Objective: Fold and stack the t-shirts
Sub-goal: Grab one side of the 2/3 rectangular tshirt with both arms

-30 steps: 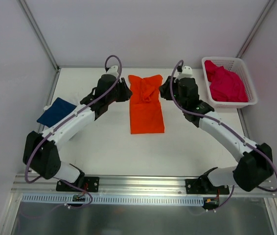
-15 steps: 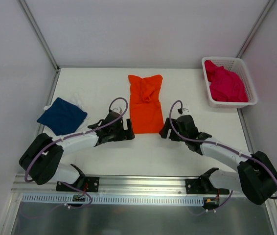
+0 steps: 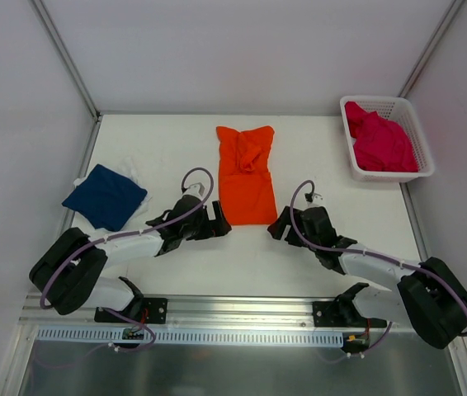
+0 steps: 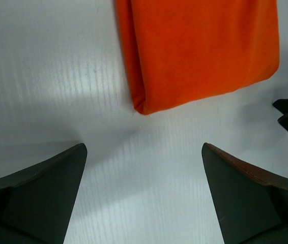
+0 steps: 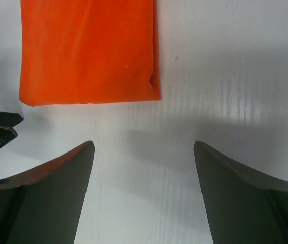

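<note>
An orange t-shirt (image 3: 247, 174) lies folded into a long strip in the middle of the table, its sleeves bunched at the far end. Its near left corner (image 4: 149, 101) shows in the left wrist view and its near right corner (image 5: 144, 86) in the right wrist view. My left gripper (image 3: 217, 219) stands open just short of the near left corner, nothing between its fingers. Facing the near right corner, my right gripper (image 3: 276, 224) is open and empty too. A navy t-shirt (image 3: 106, 196) lies folded at the left. A magenta t-shirt (image 3: 379, 142) is bunched in the basket.
The white mesh basket (image 3: 419, 144) stands at the back right corner. Something white (image 3: 131, 172) peeks from under the navy shirt. Metal frame posts rise at the back corners, and a rail runs along the near edge.
Both arms have pulled back from the far end of the orange shirt to its near end. Both grippers have opened wide.
</note>
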`<action>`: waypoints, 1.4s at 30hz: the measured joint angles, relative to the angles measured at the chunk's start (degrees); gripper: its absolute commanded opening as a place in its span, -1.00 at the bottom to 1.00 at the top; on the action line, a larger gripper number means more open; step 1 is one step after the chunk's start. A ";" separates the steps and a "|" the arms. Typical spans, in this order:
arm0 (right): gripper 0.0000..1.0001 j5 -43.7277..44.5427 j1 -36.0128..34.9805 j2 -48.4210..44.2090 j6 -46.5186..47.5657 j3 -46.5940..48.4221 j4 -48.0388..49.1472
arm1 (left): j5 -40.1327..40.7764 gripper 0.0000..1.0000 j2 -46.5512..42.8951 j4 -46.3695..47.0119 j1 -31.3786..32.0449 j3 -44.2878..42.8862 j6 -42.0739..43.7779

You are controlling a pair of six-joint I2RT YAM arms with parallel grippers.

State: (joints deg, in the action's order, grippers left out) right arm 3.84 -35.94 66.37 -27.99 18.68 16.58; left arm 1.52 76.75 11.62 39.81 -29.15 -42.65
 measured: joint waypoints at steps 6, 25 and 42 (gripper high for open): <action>0.66 0.39 -0.33 2.32 -2.03 -1.33 6.29 | 0.07 0.98 3.32 12.31 0.00 2.67 -1.42; 0.64 0.79 -1.99 14.29 -5.49 -0.57 23.87 | 0.15 0.98 8.31 23.47 0.00 3.61 -3.30; 0.59 5.81 -4.90 13.25 -5.20 0.02 20.70 | 0.46 0.15 11.87 23.15 -0.02 1.73 -3.41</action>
State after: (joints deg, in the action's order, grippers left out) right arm 9.65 -40.84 79.61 -33.19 18.70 37.28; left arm 1.98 88.62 34.76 39.79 -27.42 -46.06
